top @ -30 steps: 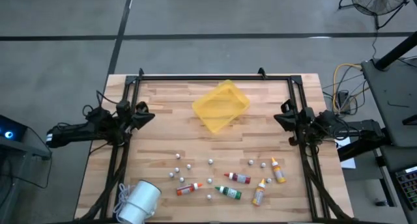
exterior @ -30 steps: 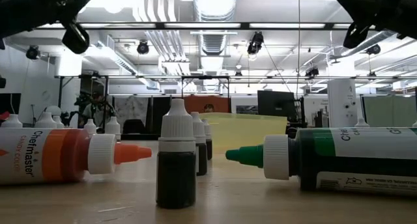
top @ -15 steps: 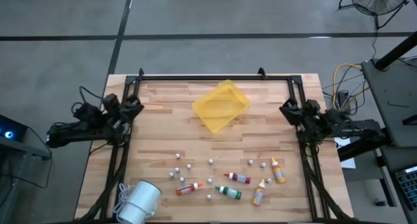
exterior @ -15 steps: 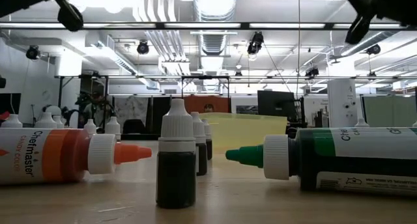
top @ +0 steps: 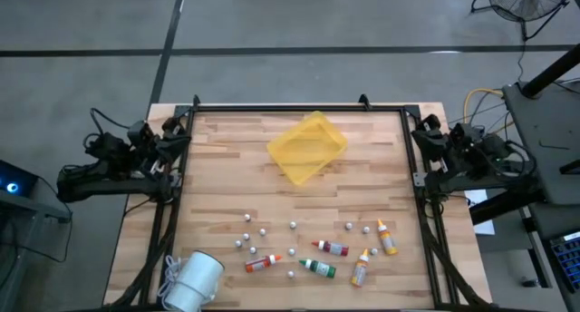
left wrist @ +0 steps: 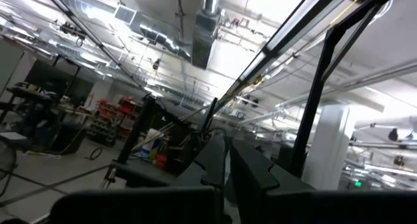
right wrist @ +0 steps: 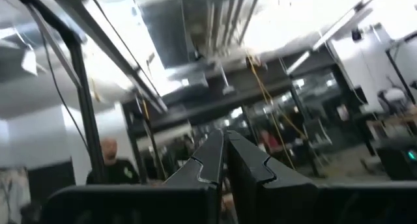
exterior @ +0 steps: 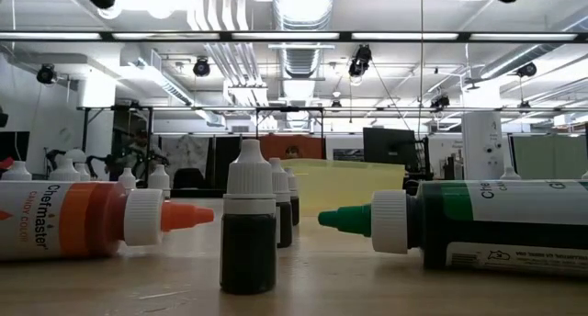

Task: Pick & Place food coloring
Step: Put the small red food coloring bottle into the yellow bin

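Rising at the table edges, left gripper (top: 172,131) and right gripper (top: 424,135) both pinched closed and empty, needing wide-opened fingers before squarely approaching the food coloring (top: 337,249).

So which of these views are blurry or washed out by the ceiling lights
Right wrist view: smeared throughout, glare blowing out the ceiling above the shut right end effector. Left wrist view: softer blur, bright ceiling strips. Low view: lamps flare overhead, yet the orange bottle and green bottle read sharp. High view: evenly lit, tray clear.
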Controlling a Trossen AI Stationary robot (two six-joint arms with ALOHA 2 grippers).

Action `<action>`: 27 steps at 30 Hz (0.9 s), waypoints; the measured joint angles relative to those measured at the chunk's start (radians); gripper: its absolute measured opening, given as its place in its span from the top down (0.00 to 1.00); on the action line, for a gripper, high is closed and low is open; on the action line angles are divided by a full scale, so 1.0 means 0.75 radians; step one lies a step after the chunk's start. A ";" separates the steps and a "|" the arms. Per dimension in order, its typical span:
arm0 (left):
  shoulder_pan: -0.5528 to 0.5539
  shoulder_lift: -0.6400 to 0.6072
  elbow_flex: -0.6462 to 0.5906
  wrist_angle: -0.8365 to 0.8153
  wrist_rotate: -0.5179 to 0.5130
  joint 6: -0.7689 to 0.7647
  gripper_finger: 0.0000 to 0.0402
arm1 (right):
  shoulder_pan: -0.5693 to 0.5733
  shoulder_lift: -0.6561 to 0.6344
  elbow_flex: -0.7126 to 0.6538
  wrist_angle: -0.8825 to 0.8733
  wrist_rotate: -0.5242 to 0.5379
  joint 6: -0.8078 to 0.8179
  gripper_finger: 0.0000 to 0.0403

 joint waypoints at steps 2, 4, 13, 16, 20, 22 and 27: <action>0.000 0.051 0.054 -0.033 0.005 0.014 1.00 | 0.000 0.061 0.075 -0.052 -0.001 0.000 0.97; 0.000 0.103 0.115 -0.084 0.012 0.034 1.00 | 0.000 0.129 0.144 -0.081 -0.004 -0.011 0.97; 0.000 0.335 0.434 -0.418 0.038 0.186 1.00 | 0.000 0.457 0.415 -0.118 -0.126 -0.332 0.97; 0.000 0.393 0.504 -0.446 0.045 0.256 1.00 | 0.000 0.553 0.486 -0.119 -0.131 -0.381 0.97; 0.001 0.440 0.558 -0.446 0.045 0.288 1.00 | 0.000 0.643 0.571 -0.133 -0.130 -0.405 0.97; 0.001 0.445 0.564 -0.448 0.044 0.288 1.00 | 0.000 0.675 0.613 -0.154 -0.130 -0.404 0.97; 0.001 0.446 0.559 -0.449 0.044 0.288 1.00 | 0.000 0.725 0.704 -0.350 -0.130 -0.399 0.97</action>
